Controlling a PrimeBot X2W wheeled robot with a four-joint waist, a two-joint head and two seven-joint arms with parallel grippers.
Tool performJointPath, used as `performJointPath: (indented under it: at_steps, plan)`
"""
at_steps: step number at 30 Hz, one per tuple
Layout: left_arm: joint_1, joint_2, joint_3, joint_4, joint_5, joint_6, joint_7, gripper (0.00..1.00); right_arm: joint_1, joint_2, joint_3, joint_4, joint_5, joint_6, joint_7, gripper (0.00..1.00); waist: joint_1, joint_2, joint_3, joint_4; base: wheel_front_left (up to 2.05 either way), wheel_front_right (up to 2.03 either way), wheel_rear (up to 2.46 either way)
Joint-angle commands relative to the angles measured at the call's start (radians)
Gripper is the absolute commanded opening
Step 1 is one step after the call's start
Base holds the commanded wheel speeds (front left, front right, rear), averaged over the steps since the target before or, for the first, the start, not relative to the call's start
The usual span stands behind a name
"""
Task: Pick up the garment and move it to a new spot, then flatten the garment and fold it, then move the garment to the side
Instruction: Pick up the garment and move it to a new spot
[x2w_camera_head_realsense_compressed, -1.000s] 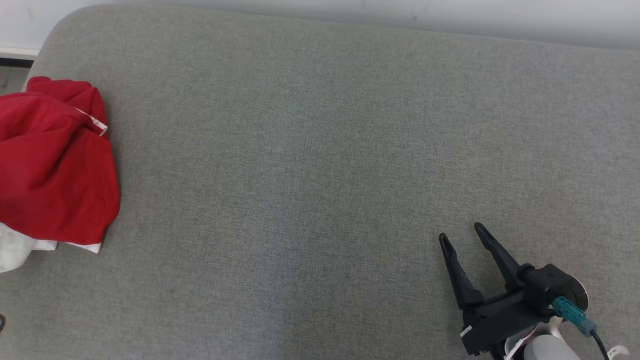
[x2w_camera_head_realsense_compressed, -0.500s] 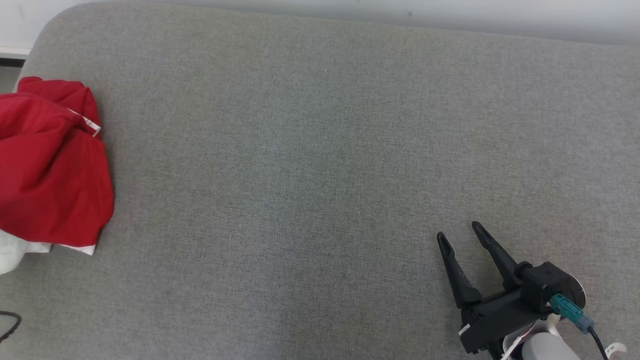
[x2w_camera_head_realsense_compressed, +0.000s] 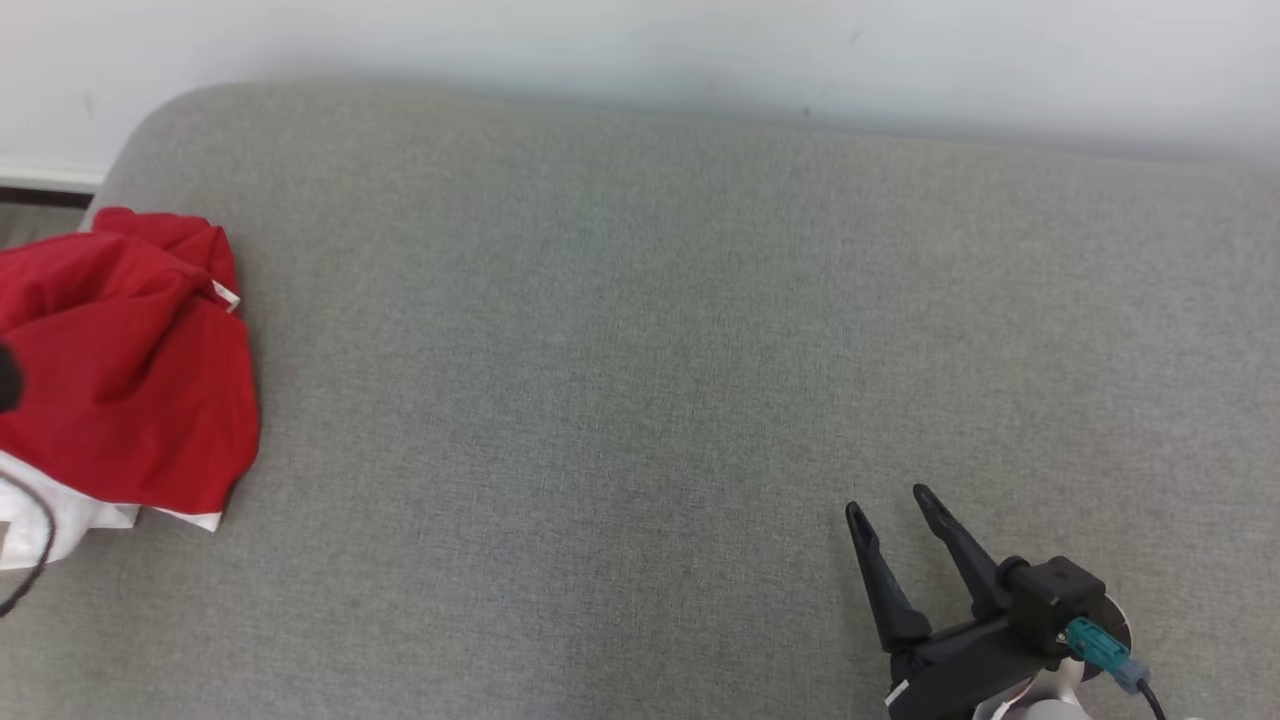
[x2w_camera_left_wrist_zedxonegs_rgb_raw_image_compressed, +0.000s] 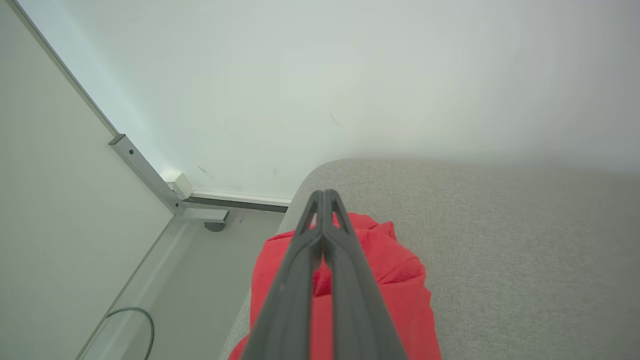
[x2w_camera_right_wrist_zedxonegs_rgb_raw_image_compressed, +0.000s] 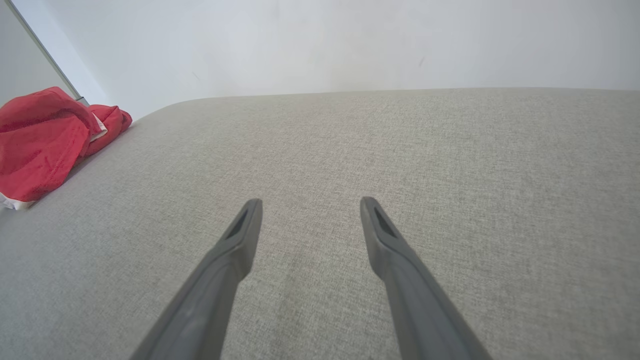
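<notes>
**Left pincer just shut over the garment; pincer already rising**

- Garment (x2w_camera_head_realsense_compressed: 130, 380): red, crumpled in a heap, white trim (x2w_camera_head_realsense_compressed: 60, 515) showing at its near edge. It lies at the left end of the grey cushion (x2w_camera_head_realsense_compressed: 640, 350), close to the cushion's rounded far-left corner. Its folds look the same as a second ago, so the cloth has not been dragged or raised.
- Left gripper (x2w_camera_left_wrist_zedxonegs_rgb_raw_image_compressed: 324, 195): the change is here. The jaws stood apart a second ago and are now pressed together tip to tip, well above the heap at the cushion's left end. Red shows through the slit between the fingers lower down. No cloth is pinched there; it merely lies behind.
- Right gripper (x2w_camera_head_realsense_compressed: 888, 500): jaws wide apart and holding nothing, over the cushion's near-right part, well apart from the garment.
- Head view: the whole picture has slid down and more of the wall (x2w_camera_head_realsense_compressed: 640, 40) shows beyond the cushion's far edge. That is the camera tilting, not the things moving.

Reading: the left pincer is moving with shut, empty fingers, not grasping the garment. If a later pinch caught fabric, a lift and a carry toward the cushion's middle would follow. If not, the pincer comes up bare and must bite again.
</notes>
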Motion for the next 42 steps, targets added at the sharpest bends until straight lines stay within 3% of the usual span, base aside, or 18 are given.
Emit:
performJointPath:
  at_steps: [1, 2, 8, 12, 17, 22, 27, 33, 38, 42]
  plan:
    - [-0.013, -0.010, -0.025, -0.030, -0.012, -0.001, -0.009, 0.47, 0.006, 0.009, 0.002, -0.002, 0.004, -0.002, 0.000, 1.00, 0.0001, 0.0000, -0.029, -0.004, 0.00, 0.00, 0.00]
    - [-0.024, -0.020, -0.037, -0.053, -0.014, -0.001, -0.022, 1.00, 0.007, 0.013, -0.001, -0.002, 0.002, -0.002, 0.000, 1.00, 0.0001, 0.0000, -0.038, -0.006, 0.00, 0.00, 0.00]
    - [0.007, -0.097, -0.078, -0.088, 0.003, 0.007, -0.121, 1.00, 0.026, 0.040, -0.022, -0.008, -0.016, -0.002, 0.000, 1.00, 0.0001, 0.0000, -0.081, -0.031, 0.00, 0.00, 0.00]
    - [0.060, -0.178, -0.080, -0.064, 0.006, 0.075, -0.224, 1.00, 0.032, 0.055, -0.047, -0.017, -0.033, -0.002, 0.000, 1.00, 0.0001, 0.0000, -0.099, -0.066, 0.00, 0.00, 0.00]
    - [0.170, -0.249, -0.089, -0.023, 0.022, 0.112, -0.323, 1.00, 0.040, 0.075, -0.087, -0.034, -0.061, -0.002, 0.000, 1.00, 0.0001, 0.0000, -0.116, -0.121, 0.00, 0.00, 0.00]
    - [0.322, -0.294, -0.048, 0.001, 0.006, 0.137, -0.351, 1.00, 0.063, 0.089, -0.117, -0.033, -0.088, -0.002, 0.000, 1.00, 0.0001, 0.0000, -0.149, -0.171, 0.00, 0.00, 0.00]
    - [0.507, -0.328, 0.061, -0.113, 0.079, 0.171, -0.352, 1.00, 0.082, 0.101, -0.136, -0.036, -0.109, -0.002, 0.000, 1.00, 0.0001, 0.0000, -0.175, -0.216, 0.00, 0.00, 0.00]
    - [0.739, -0.420, 0.236, -0.291, 0.192, 0.199, -0.353, 1.00, 0.091, 0.111, -0.148, -0.035, -0.117, -0.002, 0.000, 1.00, 0.0001, 0.0000, -0.192, -0.257, 0.00, 0.00, 0.00]
    - [0.875, -0.500, 0.335, -0.417, 0.324, 0.198, -0.353, 1.00, 0.099, 0.116, -0.153, -0.032, -0.117, -0.002, 0.000, 1.00, 0.0001, 0.0000, -0.203, -0.270, 0.00, 0.00, 0.00]
    - [0.945, -0.547, 0.378, -0.484, 0.404, 0.170, -0.353, 1.00, 0.111, 0.120, -0.157, -0.027, -0.117, -0.002, 0.000, 1.00, 0.0001, 0.0000, -0.207, -0.271, 0.00, 0.00, 0.00]
